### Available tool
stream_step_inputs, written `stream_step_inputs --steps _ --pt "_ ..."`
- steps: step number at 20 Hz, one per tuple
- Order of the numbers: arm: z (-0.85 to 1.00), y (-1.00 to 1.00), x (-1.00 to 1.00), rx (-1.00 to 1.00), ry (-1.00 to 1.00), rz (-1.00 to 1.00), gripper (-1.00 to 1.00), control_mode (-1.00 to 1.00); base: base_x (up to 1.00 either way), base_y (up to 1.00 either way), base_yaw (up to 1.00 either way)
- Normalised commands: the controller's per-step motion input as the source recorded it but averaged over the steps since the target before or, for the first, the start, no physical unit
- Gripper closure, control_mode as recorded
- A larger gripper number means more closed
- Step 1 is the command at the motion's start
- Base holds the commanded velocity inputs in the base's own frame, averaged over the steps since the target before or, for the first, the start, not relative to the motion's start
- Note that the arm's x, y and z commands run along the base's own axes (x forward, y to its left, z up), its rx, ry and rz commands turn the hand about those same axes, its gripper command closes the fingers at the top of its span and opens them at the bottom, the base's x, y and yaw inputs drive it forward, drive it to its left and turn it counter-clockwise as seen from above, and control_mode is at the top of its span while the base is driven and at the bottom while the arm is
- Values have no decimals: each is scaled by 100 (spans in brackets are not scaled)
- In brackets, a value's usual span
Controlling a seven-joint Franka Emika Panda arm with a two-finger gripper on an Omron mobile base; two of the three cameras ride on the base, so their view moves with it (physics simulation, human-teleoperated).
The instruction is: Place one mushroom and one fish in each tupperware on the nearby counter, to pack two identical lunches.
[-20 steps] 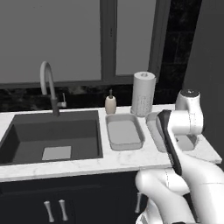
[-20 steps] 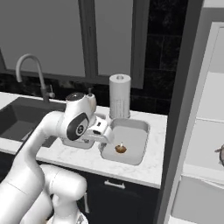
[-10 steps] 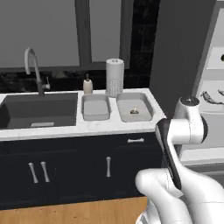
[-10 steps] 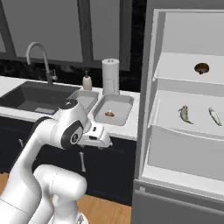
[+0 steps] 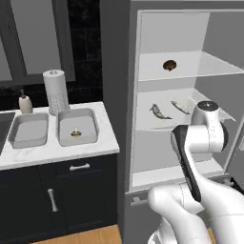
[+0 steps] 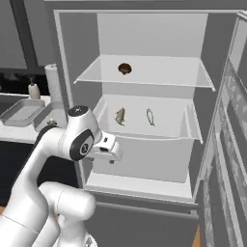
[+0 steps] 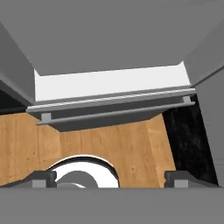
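Two grey tupperware trays sit side by side on the white counter (image 5: 57, 150). The left tray (image 5: 28, 129) looks bare, and the right tray (image 5: 77, 125) holds a small brown mushroom (image 5: 75, 132). Beside the counter a fridge stands open. A second mushroom (image 5: 169, 65) (image 6: 125, 68) rests on its upper shelf. Two silvery fish (image 5: 159, 111) (image 5: 180, 106) lie on the shelf below, seen again in the right base view (image 6: 119, 116) (image 6: 150, 116). My gripper (image 7: 110, 178) is open and holds nothing. It points down at the wooden floor in front of the fridge's bottom ledge, below the fish shelf.
A paper towel roll (image 5: 56, 92) and a soap bottle (image 5: 25, 101) stand behind the trays. The fridge door (image 6: 231, 144) hangs open at the right. Dark navy cabinets (image 5: 62, 195) run under the counter. My own white arm (image 6: 62, 144) covers part of the trays in the right base view.
The whole scene has shifted: the base has moved from the sink and trays to face the open fridge. The gripper has stayed open with nothing in it.
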Motion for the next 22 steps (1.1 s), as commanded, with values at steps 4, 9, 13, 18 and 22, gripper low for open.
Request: stream_step_inputs --steps 4,9,13,18,22 --pt "0 0 0 0 0 0 -100 100 87 -56 15" --pt "54 9 19 5 -4 10 -100 -100 40 -6 5" --pt "100 26 0 11 -21 21 -100 -100 0 0 0" --pt "26 31 49 8 -8 13 -100 -100 0 0 0" --pt "-23 50 34 -5 -2 0 -100 -100 0 0 0"
